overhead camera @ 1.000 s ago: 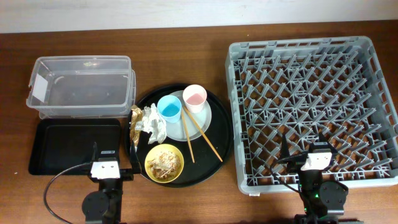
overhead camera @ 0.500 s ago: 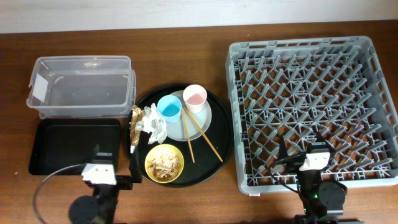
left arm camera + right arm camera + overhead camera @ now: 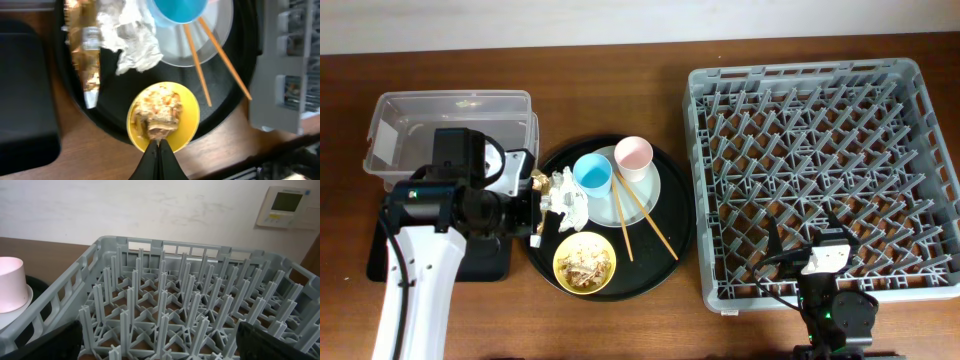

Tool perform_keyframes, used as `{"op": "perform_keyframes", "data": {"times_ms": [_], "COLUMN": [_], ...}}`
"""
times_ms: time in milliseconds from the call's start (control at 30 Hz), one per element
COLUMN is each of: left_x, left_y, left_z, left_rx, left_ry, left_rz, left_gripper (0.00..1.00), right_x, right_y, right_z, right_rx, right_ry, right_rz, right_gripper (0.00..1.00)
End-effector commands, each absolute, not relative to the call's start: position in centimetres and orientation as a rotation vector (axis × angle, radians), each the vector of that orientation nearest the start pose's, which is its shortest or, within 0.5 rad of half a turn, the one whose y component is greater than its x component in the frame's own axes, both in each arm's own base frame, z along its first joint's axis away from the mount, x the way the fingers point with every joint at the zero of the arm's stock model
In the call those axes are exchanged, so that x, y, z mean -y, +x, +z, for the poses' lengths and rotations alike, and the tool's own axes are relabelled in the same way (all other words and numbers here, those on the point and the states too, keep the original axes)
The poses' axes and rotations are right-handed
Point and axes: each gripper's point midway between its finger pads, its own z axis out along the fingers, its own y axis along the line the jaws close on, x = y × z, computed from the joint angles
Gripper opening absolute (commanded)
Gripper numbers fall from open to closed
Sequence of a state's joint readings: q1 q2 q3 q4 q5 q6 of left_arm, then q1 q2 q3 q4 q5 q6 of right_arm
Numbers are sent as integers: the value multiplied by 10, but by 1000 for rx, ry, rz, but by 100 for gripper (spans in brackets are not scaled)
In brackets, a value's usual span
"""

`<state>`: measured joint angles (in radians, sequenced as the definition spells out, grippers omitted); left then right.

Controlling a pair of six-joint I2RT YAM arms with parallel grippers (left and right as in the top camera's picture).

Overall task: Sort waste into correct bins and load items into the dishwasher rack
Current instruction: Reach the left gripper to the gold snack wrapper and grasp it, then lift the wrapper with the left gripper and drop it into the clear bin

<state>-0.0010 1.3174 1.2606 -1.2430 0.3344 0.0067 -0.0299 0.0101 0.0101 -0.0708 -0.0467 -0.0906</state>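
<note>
My left gripper [image 3: 536, 222] is shut and holds nothing; it hangs over the left side of the round black tray [image 3: 675, 235]. In the left wrist view its closed tips [image 3: 159, 150] show just before the near rim of the yellow bowl [image 3: 164, 116] of beige food scraps [image 3: 159, 112]. The white napkin [image 3: 132, 42] and gold foil wrapper [image 3: 82, 55] lie beyond. The blue cup [image 3: 592, 172], pink cup [image 3: 632, 155] and chopsticks [image 3: 640, 222] rest on the pale plate [image 3: 645, 195]. My right gripper [image 3: 807, 238] stands open at the near edge of the grey dishwasher rack [image 3: 820, 170].
The clear plastic box [image 3: 450, 140] stands at the back left. The shallow black tray [image 3: 390, 250] lies in front of it, partly under my left arm. The round tray sits right up against the rack.
My left arm has risen from its low spot at the table's front and swung over the black trays, and its jaws have shut. The right arm has not moved.
</note>
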Motion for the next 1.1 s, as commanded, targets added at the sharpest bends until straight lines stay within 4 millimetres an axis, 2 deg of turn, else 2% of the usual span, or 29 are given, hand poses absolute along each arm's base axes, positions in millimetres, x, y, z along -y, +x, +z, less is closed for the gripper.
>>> {"op": "perform_keyframes", "data": {"times_ms": [0,67,167,200,233,267,467,600,667,767,900,1067], "left_x": [34,34,38,45,46,41,39,32,26,26,27,16], "left_y": [265,266,268,270,273,278,288,301,305,307,309,318], "left_z": [181,177,150,139,131,123,69,63,60,43,30,33], "left_rx": [-2863,-2864,-2875,-2865,-2851,-2827,-2732,-2654,-2647,-2686,-2712,-2671], "left_ry": [-5,-3,-42,10,36,43,34,14,2,37,45,20], "left_rz": [-283,-274,-162,-129,-89,-16,-5,49,97,115,123,209], "left_gripper": [0,0,1,25,38,40,40,39,35,36,36,36], "right_x": [-2,-2,-2,-2,-2,-2,-2,-2,-2,-2,-2,-2], "right_y": [246,246,246,246,246,246,246,246,246,246,246,246], "right_z": [157,157,157,157,157,157,157,157,157,157,157,157], "right_rx": [-1641,-1642,-1642,-1642,-1641,-1642,-1641,-1642,-1642,-1642,-1642,-1642], "right_ry": [-97,-97,-97,-97,-97,-97,-97,-97,-97,-97,-97,-97], "right_rz": [-53,-53,-53,-53,-53,-53,-53,-53,-53,-53,-53,-53], "right_gripper": [98,98,98,98,98,98,98,98,98,98,98,98]}}
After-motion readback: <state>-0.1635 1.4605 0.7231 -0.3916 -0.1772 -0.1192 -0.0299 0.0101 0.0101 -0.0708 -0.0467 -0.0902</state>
